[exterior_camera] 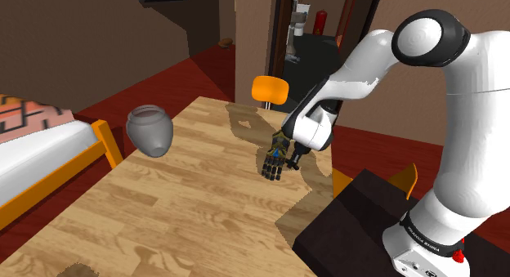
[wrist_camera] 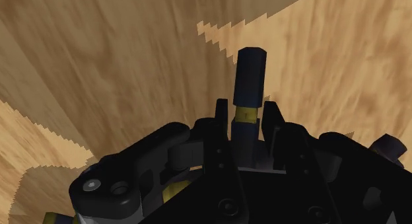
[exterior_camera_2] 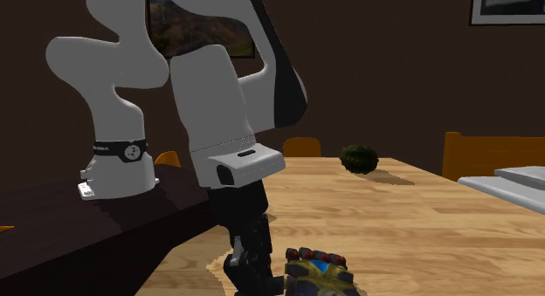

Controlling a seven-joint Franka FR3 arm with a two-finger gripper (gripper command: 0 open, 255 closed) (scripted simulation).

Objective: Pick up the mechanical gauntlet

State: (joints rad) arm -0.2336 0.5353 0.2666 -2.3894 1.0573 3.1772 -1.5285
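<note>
Wood table (exterior_camera: 163,202) w/ grey pot (exterior_camera: 149,128), gauntlet (exterior_camera: 274,159), dark green clump (exterior_camera_2: 359,158).

No word or number can be read for certain. Toward 5 o'clock in the shoulder view, the black band (exterior_camera: 429,237) around the foot of the white arm (exterior_camera: 474,112) carries small white letters (exterior_camera: 423,234), too small to spell. In the second exterior view, toward 9 o'clock, this band shows a round white mark (exterior_camera_2: 131,151), also unreadable.

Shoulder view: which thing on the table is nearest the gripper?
The dark gauntlet with blue and yellow details, right beside the gripper; the grey pot stands apart by the table edge on that view's left.
</note>
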